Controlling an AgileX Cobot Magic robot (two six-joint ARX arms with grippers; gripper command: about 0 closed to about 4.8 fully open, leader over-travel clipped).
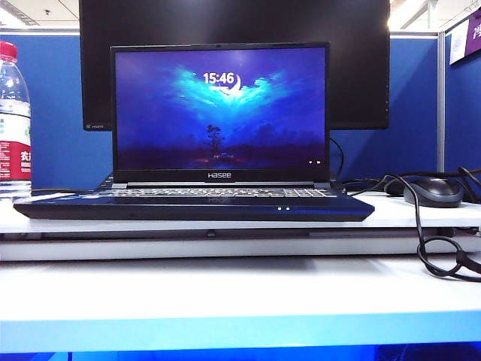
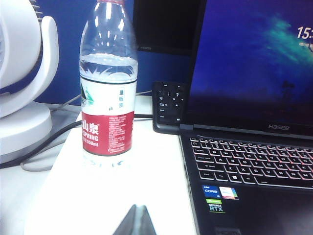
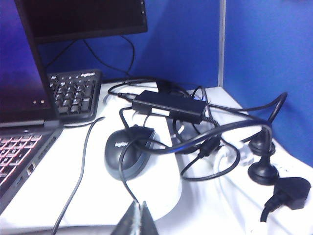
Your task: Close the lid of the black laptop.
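Note:
The black laptop [image 1: 194,204] sits open on the white desk, facing the exterior camera. Its lid [image 1: 220,109] stands upright, showing a blue night-sky wallpaper, a 15:46 clock and "Hasee" below. Neither arm appears in the exterior view. My left gripper [image 2: 139,209] is shut, tips together over the white desk beside the laptop's [image 2: 244,166] left keyboard corner, and holds nothing. My right gripper [image 3: 139,205] is shut too, hovering over the desk off the laptop's [image 3: 22,147] right side, near a mouse cable.
A water bottle [image 1: 13,120] stands left of the laptop, a white fan [image 2: 24,83] beyond it. A large black monitor [image 1: 233,30] and a separate keyboard [image 3: 73,93] sit behind. A grey mouse [image 1: 434,191], a power adapter [image 3: 168,105] and tangled cables [image 3: 220,142] fill the right side.

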